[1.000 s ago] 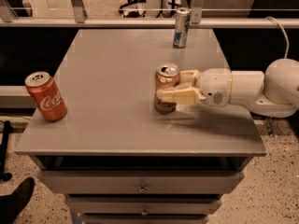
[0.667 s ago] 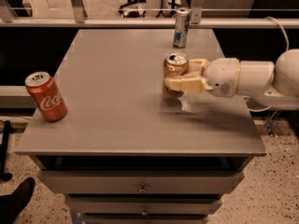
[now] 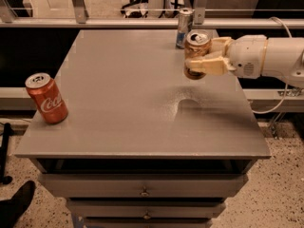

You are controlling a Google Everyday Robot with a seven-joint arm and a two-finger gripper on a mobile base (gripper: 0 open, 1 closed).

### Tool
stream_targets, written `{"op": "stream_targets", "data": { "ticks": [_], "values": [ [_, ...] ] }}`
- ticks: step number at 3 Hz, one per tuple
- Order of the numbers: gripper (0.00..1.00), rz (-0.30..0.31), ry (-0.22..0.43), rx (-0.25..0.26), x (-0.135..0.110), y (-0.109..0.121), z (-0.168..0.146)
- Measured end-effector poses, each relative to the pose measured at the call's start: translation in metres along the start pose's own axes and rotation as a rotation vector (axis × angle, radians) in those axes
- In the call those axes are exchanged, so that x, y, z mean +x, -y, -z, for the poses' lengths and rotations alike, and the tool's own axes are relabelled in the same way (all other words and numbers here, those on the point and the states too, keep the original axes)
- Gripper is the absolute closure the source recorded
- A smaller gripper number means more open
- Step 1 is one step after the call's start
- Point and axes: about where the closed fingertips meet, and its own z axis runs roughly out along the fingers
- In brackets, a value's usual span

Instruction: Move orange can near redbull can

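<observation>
Orange can upright, long axis vertical, top up; tool pinching it aloft beside redbull can

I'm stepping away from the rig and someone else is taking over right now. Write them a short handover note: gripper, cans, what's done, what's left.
Gripper: reaching in from the right over the table's far right part, shut on the orange can.
Orange can: held upright above the table, judging by the shadow below it.
Redbull can: upright at the far edge, just behind and left of the held can.
Red Coca-Cola can: near the left front corner, not involved.
Done: orange can grasped, lifted and brought close to the redbull can.
Left: set it down upright beside the redbull can, release, withdraw.
</observation>
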Motion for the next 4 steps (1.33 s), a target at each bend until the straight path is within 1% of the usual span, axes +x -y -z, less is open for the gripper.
{"op": "stream_targets", "data": {
  "ticks": [1,2,3,4],
  "values": [
    [1.0,0.022,0.0,0.016,0.002,0.009,-0.001],
    [1.0,0.078,0.006,0.072,0.006,0.051,0.002],
    [1.0,0.113,0.022,0.136,0.009,0.105,0.007],
    [1.0,0.122,0.041,0.189,0.012,0.158,0.007]
  ]
}}
